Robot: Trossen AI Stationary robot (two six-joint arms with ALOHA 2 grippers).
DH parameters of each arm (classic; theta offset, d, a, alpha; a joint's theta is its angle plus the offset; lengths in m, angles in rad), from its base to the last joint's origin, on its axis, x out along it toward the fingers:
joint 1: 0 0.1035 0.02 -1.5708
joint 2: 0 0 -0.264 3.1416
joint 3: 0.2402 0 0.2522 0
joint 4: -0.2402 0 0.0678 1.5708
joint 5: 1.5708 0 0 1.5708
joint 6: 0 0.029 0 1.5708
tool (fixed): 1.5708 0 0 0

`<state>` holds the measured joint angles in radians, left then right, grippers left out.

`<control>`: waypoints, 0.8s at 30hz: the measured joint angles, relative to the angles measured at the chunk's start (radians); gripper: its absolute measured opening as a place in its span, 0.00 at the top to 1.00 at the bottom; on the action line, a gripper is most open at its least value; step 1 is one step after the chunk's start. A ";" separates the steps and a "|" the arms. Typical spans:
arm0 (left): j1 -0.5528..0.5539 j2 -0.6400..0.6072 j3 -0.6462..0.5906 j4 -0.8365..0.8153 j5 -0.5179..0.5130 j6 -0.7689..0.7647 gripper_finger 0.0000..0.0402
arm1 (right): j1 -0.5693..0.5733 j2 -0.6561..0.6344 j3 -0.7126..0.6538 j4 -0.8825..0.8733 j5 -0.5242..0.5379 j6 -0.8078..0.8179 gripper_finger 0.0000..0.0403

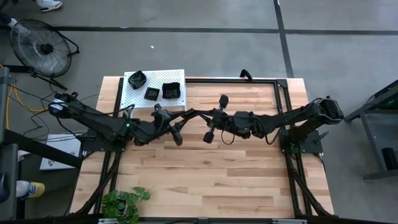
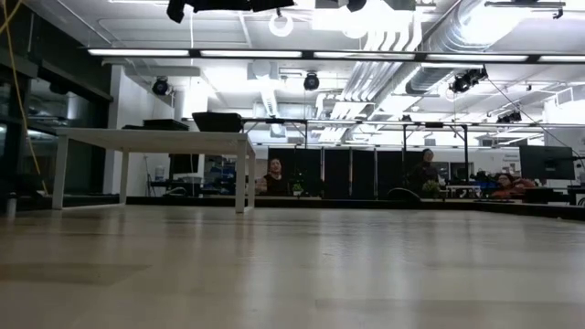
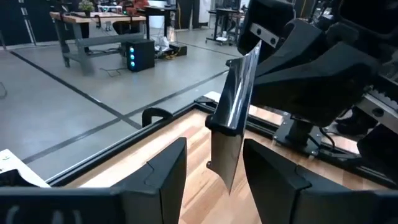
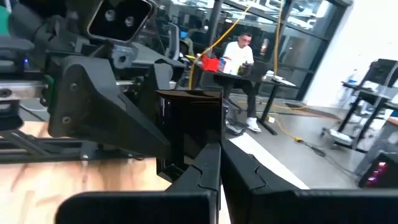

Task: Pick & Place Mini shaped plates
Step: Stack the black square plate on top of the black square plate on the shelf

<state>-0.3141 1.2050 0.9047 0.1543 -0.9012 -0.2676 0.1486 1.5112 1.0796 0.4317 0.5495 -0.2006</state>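
- wooden table in a big workshop, with a fan, a potted plant at the near edge and a white shelf at the far left corner; people sit at desks far behind
- three plates sit on the shelf: a wavy one, a small square one and a larger square one, near each other but apart
- both arms meet over mid-table, well above the wood; the low view shows the tabletop and the white shelf with dark plates on it
- right end effector is pressed fully together, pinching the lower edge of a square black plate that stands up on edge in front of it
- left end effector is part open with nothing gripped; the held plate hangs edge-on in the gap, and i cannot tell whether either finger touches it
- likely step: a handover in the air, from right to left, so the plate can go toward the shelf
- risks, as i judge them:
  - the glossy plate is held only by a thin edge; a nudge from a closing left finger could twist it out
  - if the right lets go before the left has closed firmly, the plate falls to the table and may chip
  - closing off-centre on a tilted plate could squeeze it sideways and out
  - the two wrists are crowded; a small misjudged move could knock them together
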 joint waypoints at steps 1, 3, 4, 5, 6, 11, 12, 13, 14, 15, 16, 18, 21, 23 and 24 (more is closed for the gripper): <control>0.000 0.002 0.000 0.005 0.001 0.000 0.61 | 0.000 0.000 0.000 0.000 0.009 -0.009 1.00; 0.001 0.002 0.000 0.009 -0.001 0.000 0.61 | 0.000 0.000 0.000 0.000 0.037 -0.021 1.00; 0.000 0.002 0.000 0.009 -0.004 0.000 0.61 | 0.000 0.000 0.000 0.000 0.051 -0.026 1.00; 0.000 0.002 0.000 0.008 -0.005 0.000 0.61 | 0.000 0.000 0.000 0.000 0.058 -0.028 1.00; 0.000 0.003 0.000 0.007 -0.006 0.000 0.61 | -0.001 0.000 0.000 0.000 0.055 -0.032 1.00; 0.000 0.003 0.000 0.009 -0.048 0.000 0.61 | -0.001 0.000 0.000 0.000 0.019 -0.043 1.00; 0.000 0.003 0.000 0.009 -0.048 0.000 0.61 | -0.002 0.000 0.000 0.000 0.017 -0.042 1.00; 0.001 0.003 0.000 0.009 -0.049 0.000 0.61 | -0.004 0.000 0.000 0.000 0.006 -0.043 1.00; 0.001 0.003 0.000 0.009 -0.049 0.000 0.61 | -0.006 0.000 0.000 0.000 -0.009 -0.043 1.00; 0.001 0.003 0.000 0.009 -0.049 0.000 0.61 | -0.007 0.000 0.000 0.000 -0.015 -0.043 1.00; 0.001 0.003 0.000 0.008 -0.049 0.000 0.61 | -0.009 0.000 0.000 0.000 -0.020 -0.043 1.00; 0.001 0.003 0.000 0.008 -0.049 0.002 0.62 | -0.012 0.000 0.000 0.000 -0.028 -0.043 1.00; 0.000 0.003 0.000 0.009 -0.049 0.004 0.66 | -0.012 0.000 0.000 0.000 -0.016 -0.043 1.00; 0.000 0.003 0.000 0.008 -0.047 0.004 0.70 | -0.013 0.000 0.000 0.000 0.013 -0.043 1.00; 0.000 0.003 0.000 0.009 -0.046 0.004 0.72 | -0.013 0.000 0.000 0.000 0.026 -0.043 1.00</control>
<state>-0.3141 1.2076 0.9047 0.1629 -0.9474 -0.2634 0.1356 1.5116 1.0794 0.4313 0.5751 -0.2440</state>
